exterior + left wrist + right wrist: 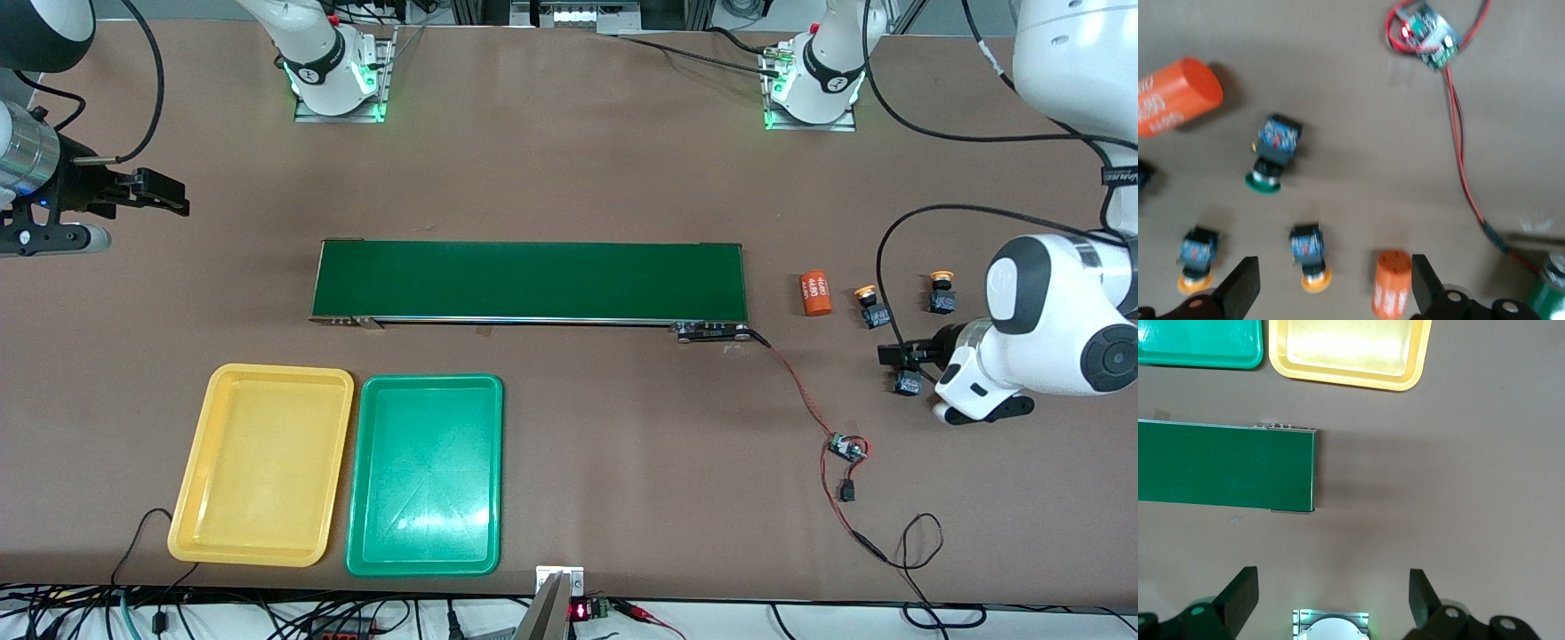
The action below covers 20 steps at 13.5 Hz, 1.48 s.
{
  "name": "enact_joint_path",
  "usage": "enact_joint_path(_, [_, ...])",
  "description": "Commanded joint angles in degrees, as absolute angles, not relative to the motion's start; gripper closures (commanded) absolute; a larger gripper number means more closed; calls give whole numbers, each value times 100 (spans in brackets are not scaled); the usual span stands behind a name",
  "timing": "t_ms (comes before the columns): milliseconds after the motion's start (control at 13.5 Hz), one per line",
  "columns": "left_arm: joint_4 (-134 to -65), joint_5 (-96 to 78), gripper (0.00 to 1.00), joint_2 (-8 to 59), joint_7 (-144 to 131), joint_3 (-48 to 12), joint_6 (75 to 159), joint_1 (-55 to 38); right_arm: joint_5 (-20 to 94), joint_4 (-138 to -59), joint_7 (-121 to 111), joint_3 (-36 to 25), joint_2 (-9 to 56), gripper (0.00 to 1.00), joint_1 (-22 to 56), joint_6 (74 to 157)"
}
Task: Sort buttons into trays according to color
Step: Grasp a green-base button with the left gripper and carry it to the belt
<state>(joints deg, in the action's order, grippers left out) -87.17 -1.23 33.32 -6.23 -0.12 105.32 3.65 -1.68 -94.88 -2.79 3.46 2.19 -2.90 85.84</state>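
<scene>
The left hand (1331, 287) hangs low over the desk (569, 160) at the left arm's end, its two fingers (1245, 285) spread wide apart with nothing between them. The left wrist view shows it over the cluster of buttons: two yellow-capped buttons (1310, 257) lie on their sides just under the spread fingers, a green-capped button (1271, 152) lies a little way off, and a fourth dark body shows only at the edge of that view. Two orange cylinders with white print lie among them, one (1391, 283) just beside the fingers and one (1175, 97) farther out. In the front view the two yellow-capped buttons (873, 304) sit beside an orange cylinder (815, 292), and a dark button body (907, 382) lies nearer to the camera, just under the hand. A small circuit board (845, 447) on red and black wires lies nearer to the camera still. The long green conveyor belt (529, 281) runs across the middle of the desk. Nearer to the camera than the belt, toward the right arm's end, the green tray (425, 475) and the yellow tray (264, 464) lie side by side, both empty. The right hand (156, 191) waits in the air over bare desk at the right arm's end, its fingers (1238, 595) also wide apart and holding nothing.
</scene>
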Motion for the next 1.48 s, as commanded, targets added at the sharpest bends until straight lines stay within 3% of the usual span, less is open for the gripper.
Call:
enact_joint_path(0, [-8815, 9, 0, 3497, 110, -53, 11177, 562, -114, -9519, -229, 360, 185, 0, -325, 8605])
enact_joint_path(370, [-8850, 9, 0, 3963, 2536, -53, 11697, 913, -141, -9527, -308, 352, 220, 0, -325, 8622])
enact_joint_path(963, [-9623, 9, 0, 4131, 3094, -53, 12726, 932, -114, -9527, -273, 325, 299, 0, -343, 8666])
enact_joint_path(1037, [-9624, 9, 8, 4131, 3085, -53, 12727, 932, -114, -9536, -238, 316, 299, 0, -343, 8866])
enact_joint_path(1259, [-9755, 0, 87, 3965, 3085, -53, 12657, 932, -88, -9571, -229, 325, 308, 0, -351, 9254])
enact_joint_path(1333, [-9791, 9, 100, 3868, 3076, -61, 12613, 932, -88, -9571, -229, 325, 308, 0, -343, 9290])
enact_joint_path(1407, [-9835, 9, 100, 3780, 3076, -62, 12604, 906, -88, -9580, -202, 325, 308, 0, -334, 9281])
